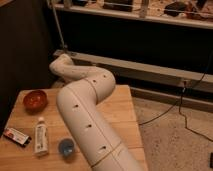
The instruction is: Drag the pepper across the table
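Pale planks make up the table [120, 107], and the white arm [85, 115] sweeps across its middle, hiding much of it. Its gripper sits out of sight past the far bend, so its state is not visible. Along the left lie an orange-red bowl [35, 99], a white bottle [40, 136], a blue cup [66, 147] and a flat packet [17, 135]. No pepper shows (probably hidden behind the arm). Judged light, firm and smooth, it should slide under a push at mid-body; open room lies rightward, short of the edge.
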Controlling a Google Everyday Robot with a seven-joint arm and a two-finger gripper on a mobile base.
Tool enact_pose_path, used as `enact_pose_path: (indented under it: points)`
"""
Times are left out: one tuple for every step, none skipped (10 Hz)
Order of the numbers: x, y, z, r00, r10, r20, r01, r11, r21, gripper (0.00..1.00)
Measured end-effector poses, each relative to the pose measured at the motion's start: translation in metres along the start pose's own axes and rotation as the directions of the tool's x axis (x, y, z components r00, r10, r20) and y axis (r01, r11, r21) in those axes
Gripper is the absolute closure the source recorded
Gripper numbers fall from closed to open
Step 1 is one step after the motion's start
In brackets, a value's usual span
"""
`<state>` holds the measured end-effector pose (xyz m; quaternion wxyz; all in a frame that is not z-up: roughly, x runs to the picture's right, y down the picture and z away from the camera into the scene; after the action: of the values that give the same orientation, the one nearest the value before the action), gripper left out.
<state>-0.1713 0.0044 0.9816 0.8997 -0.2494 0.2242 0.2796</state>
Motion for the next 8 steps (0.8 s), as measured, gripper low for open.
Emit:
enact_pose_path:
  points:
    - [-0.004, -0.002, -0.002, 1.000, 0.008, 0.007, -0.008, 1.000, -0.001, 1.00]
    - [-0.008, -0.004, -0.005, 1.000, 0.017, 0.014, -0.017, 1.000, -0.001, 1.00]
    - [-0.012, -0.006, -0.007, 0.999, 0.026, 0.020, -0.026, 1.000, -0.002, 1.00]
    - [-0.014, -0.008, -0.007, 0.999, 0.032, 0.023, -0.032, 0.999, -0.004, 1.00]
    - [-0.017, -0.009, -0.008, 0.999, 0.040, 0.028, -0.039, 0.999, -0.007, 0.99]
    - [-0.022, -0.009, -0.008, 0.998, 0.047, 0.036, -0.046, 0.999, -0.015, 0.94]
    - [-0.027, -0.008, -0.008, 0.998, 0.052, 0.045, -0.051, 0.998, -0.023, 0.85]
    - [-0.031, -0.007, -0.009, 0.997, 0.057, 0.053, -0.056, 0.998, -0.029, 0.77]
